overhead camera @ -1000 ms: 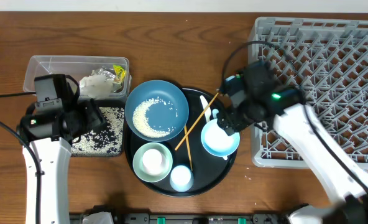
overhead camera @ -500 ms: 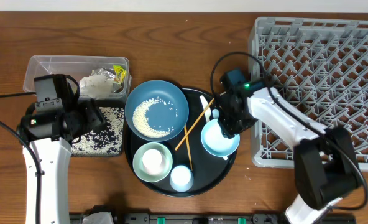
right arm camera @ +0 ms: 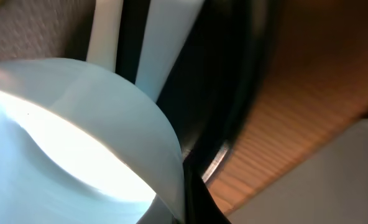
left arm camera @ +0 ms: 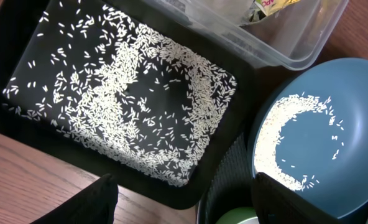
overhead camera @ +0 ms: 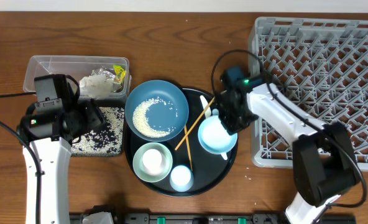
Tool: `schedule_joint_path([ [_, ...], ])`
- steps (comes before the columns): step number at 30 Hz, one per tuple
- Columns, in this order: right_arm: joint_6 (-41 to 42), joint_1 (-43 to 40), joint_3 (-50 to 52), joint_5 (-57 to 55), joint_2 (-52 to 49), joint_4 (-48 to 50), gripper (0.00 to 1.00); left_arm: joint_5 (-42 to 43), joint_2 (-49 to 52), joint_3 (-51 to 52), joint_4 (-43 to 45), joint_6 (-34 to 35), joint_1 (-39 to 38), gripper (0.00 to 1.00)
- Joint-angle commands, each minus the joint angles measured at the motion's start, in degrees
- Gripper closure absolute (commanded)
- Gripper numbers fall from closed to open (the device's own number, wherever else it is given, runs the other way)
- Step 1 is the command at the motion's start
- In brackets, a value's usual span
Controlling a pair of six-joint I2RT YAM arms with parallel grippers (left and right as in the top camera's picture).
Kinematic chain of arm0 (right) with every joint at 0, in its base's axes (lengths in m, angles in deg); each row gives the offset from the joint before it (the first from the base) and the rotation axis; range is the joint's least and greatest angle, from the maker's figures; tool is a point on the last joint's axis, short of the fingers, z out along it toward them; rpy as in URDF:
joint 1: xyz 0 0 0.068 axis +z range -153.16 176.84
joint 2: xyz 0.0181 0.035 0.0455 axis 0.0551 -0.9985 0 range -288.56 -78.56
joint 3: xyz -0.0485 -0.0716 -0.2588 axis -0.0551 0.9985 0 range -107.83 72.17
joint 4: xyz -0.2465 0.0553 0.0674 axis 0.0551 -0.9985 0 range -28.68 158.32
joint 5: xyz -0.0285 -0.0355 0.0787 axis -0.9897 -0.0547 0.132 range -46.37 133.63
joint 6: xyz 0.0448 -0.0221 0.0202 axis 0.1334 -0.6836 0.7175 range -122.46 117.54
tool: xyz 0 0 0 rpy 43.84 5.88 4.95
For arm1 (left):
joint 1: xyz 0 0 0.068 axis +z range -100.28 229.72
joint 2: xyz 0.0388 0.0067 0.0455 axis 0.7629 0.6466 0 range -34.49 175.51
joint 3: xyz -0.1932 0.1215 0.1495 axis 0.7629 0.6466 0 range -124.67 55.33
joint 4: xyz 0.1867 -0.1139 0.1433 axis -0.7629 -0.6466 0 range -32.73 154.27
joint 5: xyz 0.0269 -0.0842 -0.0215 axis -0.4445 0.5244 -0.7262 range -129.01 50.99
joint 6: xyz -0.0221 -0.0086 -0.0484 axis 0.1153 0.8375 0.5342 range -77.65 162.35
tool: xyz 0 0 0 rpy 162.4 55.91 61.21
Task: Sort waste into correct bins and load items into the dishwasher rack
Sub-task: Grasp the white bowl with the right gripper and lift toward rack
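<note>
Right jaws pinch the small light-blue dish (overhead camera: 216, 137) by its rim, on the round black tray (overhead camera: 202, 180) mid-desk, likely a lifting grip, bound for the dishwasher rack (overhead camera: 258, 149) at the right edge. Left jaws hang open over the rice tray (left arm camera: 16, 56).

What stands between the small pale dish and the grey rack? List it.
Nothing loose. The small pale dish, pinched at its rim by the right gripper, need only clear the round black tray's raised edge and the rack's near wall.
</note>
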State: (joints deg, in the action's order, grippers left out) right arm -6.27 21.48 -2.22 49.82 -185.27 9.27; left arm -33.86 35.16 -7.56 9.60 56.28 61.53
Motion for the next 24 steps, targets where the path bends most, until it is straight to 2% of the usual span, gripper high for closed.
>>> schedule_joint_path([
  [1, 1.5, -2.3, -6.0, -2.9, 5.7, -0.7, 0.99, -0.7, 0.0, -0.3, -0.2, 0.3, 0.2, 0.30],
  [8, 1.6, -7.0, -14.0, -16.7, 14.3, 3.1, 0.99, -0.7, 0.0, -0.3, -0.2, 0.6, 0.2, 0.30],
  [13, 1.5, -13.8, -14.1, -30.6, 16.3, 13.1, 0.99, -0.7, 0.0, -0.3, -0.2, 1.2, 0.2, 0.30],
  [19, -0.9, -23.6, -14.1, -42.0, 13.8, 28.1, 0.99, -0.7, 0.0, -0.3, -0.2, 1.2, 0.2, 0.30],
  [24, -7.3, -30.3, -14.1, -49.4, 10.1, 40.4, 0.99, -0.7, 0.0, -0.3, -0.2, 1.2, 0.2, 0.30],
])
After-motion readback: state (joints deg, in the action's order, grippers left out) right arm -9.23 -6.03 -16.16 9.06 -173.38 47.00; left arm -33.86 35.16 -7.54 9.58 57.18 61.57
